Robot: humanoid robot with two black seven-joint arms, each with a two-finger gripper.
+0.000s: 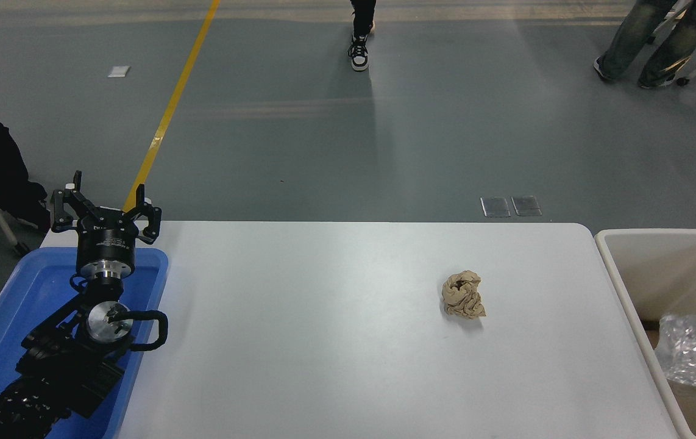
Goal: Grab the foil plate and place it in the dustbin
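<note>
The foil plate [695, 353] lay inside the dustbin [628, 280] beside the white surface [323, 341]; the left gripper [106, 204], jaws spread, hung parked over the blue tub [13, 305]

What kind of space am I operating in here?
Probably an open workshop or lab hall: a bare grey floor with a painted yellow line, people's legs passing beyond the white table, and a blue tub and dustbin at its ends.
</note>
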